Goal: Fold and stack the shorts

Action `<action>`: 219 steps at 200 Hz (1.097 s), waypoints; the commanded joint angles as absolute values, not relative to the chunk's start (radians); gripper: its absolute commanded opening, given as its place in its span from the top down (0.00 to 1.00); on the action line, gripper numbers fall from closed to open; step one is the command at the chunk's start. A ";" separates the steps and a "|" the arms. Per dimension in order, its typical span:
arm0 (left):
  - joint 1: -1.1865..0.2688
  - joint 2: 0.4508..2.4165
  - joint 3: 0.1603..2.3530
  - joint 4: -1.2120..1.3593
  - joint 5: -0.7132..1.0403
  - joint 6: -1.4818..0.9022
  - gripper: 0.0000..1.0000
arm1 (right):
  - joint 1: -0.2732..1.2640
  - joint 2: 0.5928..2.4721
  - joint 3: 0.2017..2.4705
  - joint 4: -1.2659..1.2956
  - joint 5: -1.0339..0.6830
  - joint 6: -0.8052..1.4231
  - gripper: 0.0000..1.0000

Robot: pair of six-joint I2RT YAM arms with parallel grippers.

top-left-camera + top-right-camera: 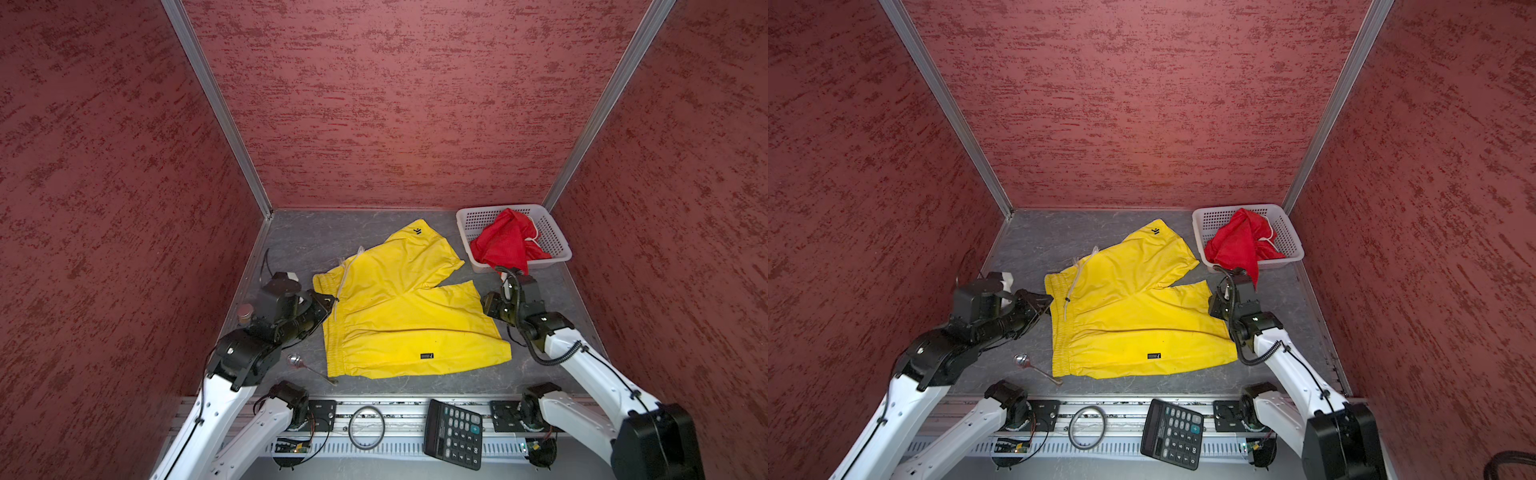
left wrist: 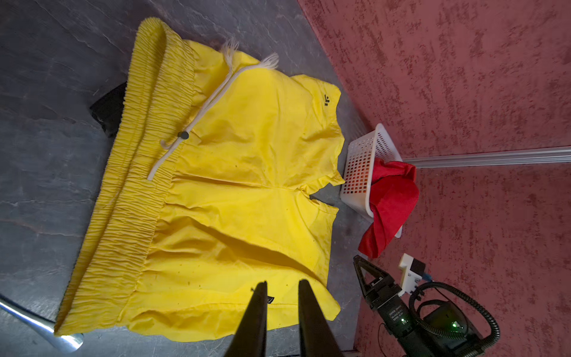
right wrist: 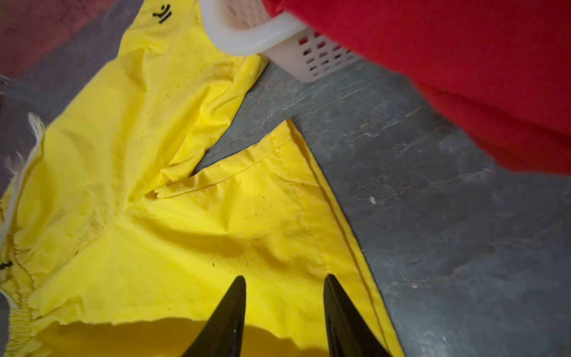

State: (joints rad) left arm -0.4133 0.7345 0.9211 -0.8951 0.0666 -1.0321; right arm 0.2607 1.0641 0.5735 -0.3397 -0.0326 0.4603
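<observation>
Yellow shorts (image 1: 399, 316) are spread flat and unfolded on the counter (image 1: 316, 237). Waistband faces the left arm, leg hems face the right arm, and a white drawstring lies loose across the front.

Left pincer (image 2: 283, 282) is at the yellow shorts' waistband side, jaws a narrow gap apart with nothing between them. Right pincer (image 3: 285, 276) is over the hem end of the yellow shorts' leg nearer the robot. Its jaws are parted wider and are also empty. Neither touches the cloth.

Red shorts (image 1: 509, 245) are bunched in the white basket (image 1: 467, 218), just beyond the yellow shorts' farther leg, with one corner hanging over the rim.

Spoon (image 1: 309, 368) lies just beside the yellow shorts' waistband corner. Calculator (image 1: 455, 432) and ring (image 1: 365, 428) sit on the front rail, apart from the yellow shorts.
</observation>
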 commanded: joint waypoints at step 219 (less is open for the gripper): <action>-0.529 1.468 0.866 -0.403 0.175 -0.971 0.77 | 0.178 1.776 1.108 -0.159 0.044 0.280 0.32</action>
